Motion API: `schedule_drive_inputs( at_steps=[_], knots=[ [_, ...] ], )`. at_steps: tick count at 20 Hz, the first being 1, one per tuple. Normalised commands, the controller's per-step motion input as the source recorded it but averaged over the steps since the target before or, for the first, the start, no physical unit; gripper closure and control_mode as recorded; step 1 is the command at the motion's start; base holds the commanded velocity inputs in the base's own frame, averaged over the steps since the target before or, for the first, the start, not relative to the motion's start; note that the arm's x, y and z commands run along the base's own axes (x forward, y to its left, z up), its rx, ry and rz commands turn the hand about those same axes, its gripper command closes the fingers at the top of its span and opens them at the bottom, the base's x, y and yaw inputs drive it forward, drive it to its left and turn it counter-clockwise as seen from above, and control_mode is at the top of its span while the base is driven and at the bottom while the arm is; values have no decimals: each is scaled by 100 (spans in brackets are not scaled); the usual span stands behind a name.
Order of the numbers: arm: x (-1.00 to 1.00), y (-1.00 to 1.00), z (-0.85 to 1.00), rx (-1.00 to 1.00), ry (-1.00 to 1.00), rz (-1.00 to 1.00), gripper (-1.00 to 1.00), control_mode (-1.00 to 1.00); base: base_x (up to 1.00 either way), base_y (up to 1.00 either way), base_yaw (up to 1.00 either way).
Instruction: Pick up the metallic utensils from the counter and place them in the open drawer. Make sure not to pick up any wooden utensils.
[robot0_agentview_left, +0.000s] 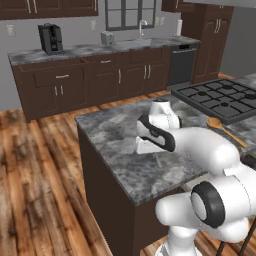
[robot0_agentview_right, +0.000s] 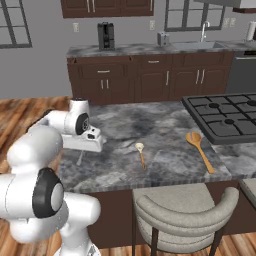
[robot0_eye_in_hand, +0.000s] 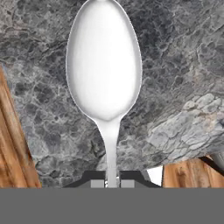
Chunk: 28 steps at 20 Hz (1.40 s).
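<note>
A silver spoon (robot0_eye_in_hand: 105, 70) is clamped by its slim handle between the nearly closed fingers of the gripper (robot0_eye_in_hand: 112, 183), with the bowl pointing away from the hand. In the right base view the spoon (robot0_agentview_right: 80, 157) is seen as a thin rod hanging from the gripper (robot0_agentview_right: 82, 149) down toward the marbled worktop (robot0_agentview_right: 150, 125); whether its tip touches the stone cannot be told. Relative to the gas hob (robot0_agentview_right: 225, 117), the held spoon is well apart, near the far end of the worktop. A large wooden spoon (robot0_agentview_right: 200, 150) lies just beside the hob, and a small pale-headed wooden utensil (robot0_agentview_right: 141, 154) lies between that spoon and the gripper.
</note>
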Motion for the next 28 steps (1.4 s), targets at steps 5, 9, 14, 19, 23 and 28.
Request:
schedule_drive_inputs(
  at_steps=[5, 9, 14, 19, 23, 28],
  knots=[
    [-100, 5, 100, 8, 5, -6, 100, -100, 0, 0, 0],
    [-90, 14, 100, 1, 9, 0, 100, -100, 0, 0, 0],
    [-62, 5, 56, -4, 5, 0, 100, -100, 0, 0, 0],
    [-1, 0, 0, -1, 3, 0, 100, -100, 0, 0, 0],
    [0, 0, 0, 0, 0, 0, 100, -100, 0, 0, 0],
    [-18, 0, 0, 0, 0, 0, 100, -100, 0, 0, 0]
  ],
)
